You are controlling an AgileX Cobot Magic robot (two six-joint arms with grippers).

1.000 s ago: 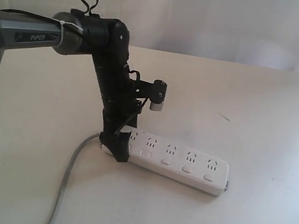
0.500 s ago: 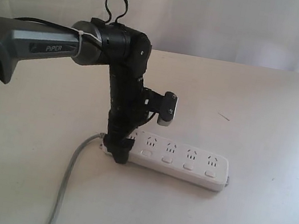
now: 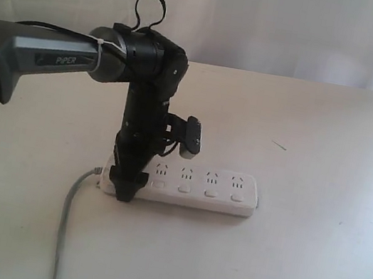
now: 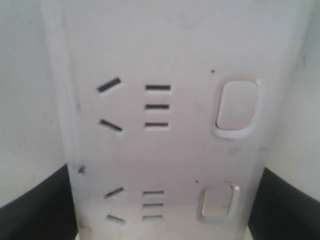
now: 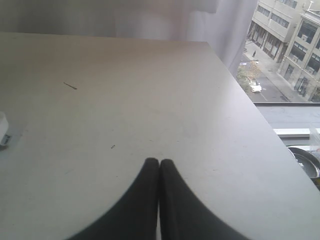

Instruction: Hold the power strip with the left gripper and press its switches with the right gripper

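1. Since a second ago the power strip (image 3: 193,184) has swung out of its slant. It now lies straight across the table (image 3: 331,136), left to right, and further left than before. The left gripper (image 3: 125,186) has gone left with it and stands more upright.
2. The strip lies flat with its outlets up, a little left of the table's middle. Its grey cord (image 3: 69,209) leaves the left end and trails toward the near edge.
3. I see the left gripper coming down over the strip's left end, straddling it from far side to near side.
4. On that arm's wrist camera, the dark fingers (image 4: 30,215) sit against both long edges of the strip. It looks clamped on it, though the contact is at the very edge of the picture, so I can't judge how firmly.
5. Four switches (image 3: 184,189) show in a row along the strip's near edge, to the right of the gripper. The arm hides whatever lies further left.
6. The right gripper (image 5: 159,165) is clenched, fingertips touching and holding nothing, over bare table top.
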